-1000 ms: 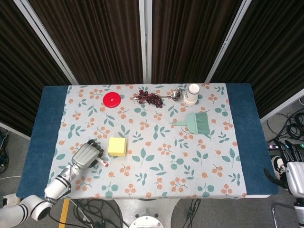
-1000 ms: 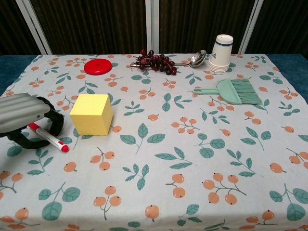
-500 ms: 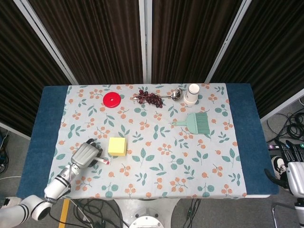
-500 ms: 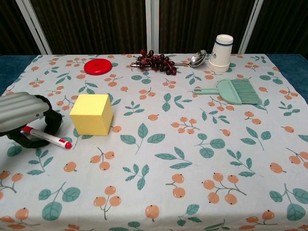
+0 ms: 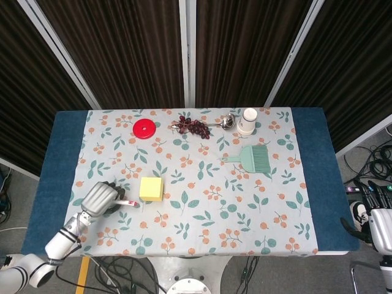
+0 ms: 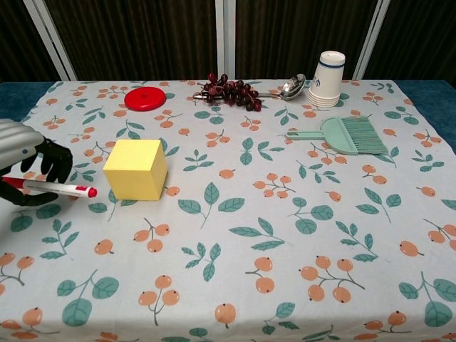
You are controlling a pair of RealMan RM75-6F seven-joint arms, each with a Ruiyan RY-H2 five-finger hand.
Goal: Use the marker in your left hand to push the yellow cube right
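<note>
— Floral cloth [image 5: 202,184] over a blue-edged table [image 5: 58,177], leaves and orange berries across it. What sits largest on it?

— From the head view, the left hand [image 5: 100,197] at about eight o'clock of the cloth's centre, its fingers wrapped around a marker [image 6: 53,189]. The marker lies nearly level, red tip pointing toward three o'clock, at the yellow cube [image 6: 135,169]. In the chest view the tip stops just short of the cube's left face; they are apart.

— And the cube itself?

— It sits flat on the cloth, left of centre, at roughly nine o'clock, just beside the hand.

— The rest, by size?

— A teal hand brush [image 5: 252,158] at about two o'clock, bristles away from centre, handle toward it. A white paper cup [image 6: 328,78] stands upside down at one o'clock, near the far edge. Just left of it lies a metal spoon [image 6: 291,87], its handle running under a bunch of dark grapes [image 6: 231,91] at twelve o'clock. A red disc [image 5: 144,128] lies flat at eleven o'clock, well apart from the cube.

— The right hand?

— The right hand [image 5: 378,228] hangs off the table's edge near four o'clock, partly cut by the frame; how its fingers lie cannot be told.
</note>
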